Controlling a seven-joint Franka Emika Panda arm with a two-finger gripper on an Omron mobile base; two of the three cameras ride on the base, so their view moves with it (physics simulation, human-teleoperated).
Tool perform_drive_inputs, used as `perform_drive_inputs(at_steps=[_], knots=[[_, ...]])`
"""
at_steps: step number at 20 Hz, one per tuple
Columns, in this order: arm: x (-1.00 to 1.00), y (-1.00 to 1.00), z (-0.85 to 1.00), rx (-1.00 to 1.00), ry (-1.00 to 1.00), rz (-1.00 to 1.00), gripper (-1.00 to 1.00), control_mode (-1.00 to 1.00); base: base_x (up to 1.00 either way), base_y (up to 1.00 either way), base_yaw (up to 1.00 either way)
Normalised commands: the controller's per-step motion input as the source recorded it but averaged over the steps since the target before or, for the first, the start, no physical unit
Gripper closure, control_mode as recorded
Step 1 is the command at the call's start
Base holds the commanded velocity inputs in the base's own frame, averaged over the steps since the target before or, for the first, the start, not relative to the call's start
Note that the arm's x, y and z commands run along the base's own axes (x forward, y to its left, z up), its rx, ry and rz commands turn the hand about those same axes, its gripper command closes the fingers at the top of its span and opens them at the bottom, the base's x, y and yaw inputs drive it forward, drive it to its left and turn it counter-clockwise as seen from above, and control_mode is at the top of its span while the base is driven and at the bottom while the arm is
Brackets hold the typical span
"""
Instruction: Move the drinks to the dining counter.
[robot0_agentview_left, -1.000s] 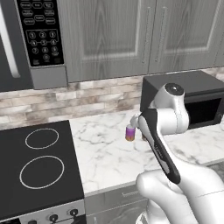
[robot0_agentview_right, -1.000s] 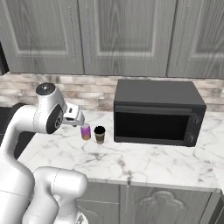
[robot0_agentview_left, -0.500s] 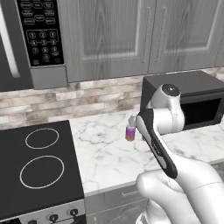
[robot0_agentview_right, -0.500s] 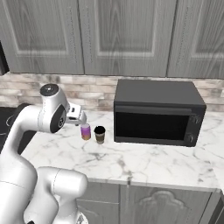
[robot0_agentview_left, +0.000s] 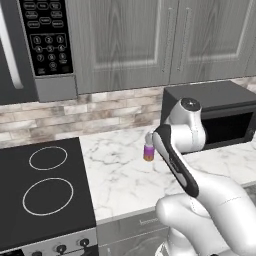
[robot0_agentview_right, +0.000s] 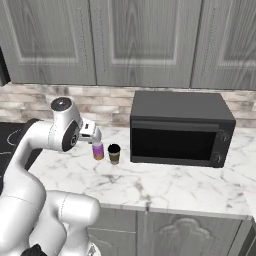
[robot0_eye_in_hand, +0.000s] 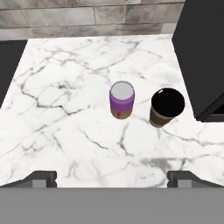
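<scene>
Two drinks stand side by side on the marble worktop. The can (robot0_eye_in_hand: 121, 100) is purple fading to orange with a silver top, also seen as the can (robot0_agentview_right: 98, 150) and the can (robot0_agentview_left: 148, 152). Right of it is the brown cup (robot0_eye_in_hand: 166, 106) with a black lid, the cup (robot0_agentview_right: 114, 153) just left of the microwave. My gripper (robot0_eye_in_hand: 113, 179) hangs above and slightly in front of the can, open, with nothing between its fingers; from the side the gripper (robot0_agentview_right: 95, 136) sits just over the can's top. The dining counter is out of view.
A black countertop microwave (robot0_agentview_right: 180, 130) stands close to the right of the cup. The black stove (robot0_agentview_left: 45, 185) lies to the left, with an over-range microwave (robot0_agentview_left: 35, 45) above it. A brick backsplash (robot0_agentview_right: 110, 102) and grey cabinets close the back.
The hand has eased a little closer over the can. The jaws stay wide open, and the can and cup have not moved.
</scene>
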Motion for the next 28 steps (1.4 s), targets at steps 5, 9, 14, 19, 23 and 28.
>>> perform_drive_inputs(at_steps=[5, 9, 14, 19, 23, 28], knots=[[0.22, 0.02, 0.0, 0.0, 0.0, 0.0, -1.0, -1.0, 0.0, 0.0, 0.0], [0.24, 0.02, -0.03, 0.0, 0.0, 0.0, -1.0, -1.0, 0.0, 0.0, 0.0], [0.2, 0.0, -0.09, 0.0, 0.05, 0.0, -1.0, -1.0, 0.0, 0.0, 0.0], [0.25, 0.01, -0.03, 0.0, 0.13, 0.0, -1.0, -1.0, 0.0, 0.0, 0.0], [0.36, 0.02, 0.0, 0.0, 0.16, 0.0, -1.0, -1.0, 0.0, 0.0, 0.0], [0.09, 0.0, -0.02, 0.0, 0.0, 0.0, -1.0, -1.0, 0.0, 0.0, 0.0]])
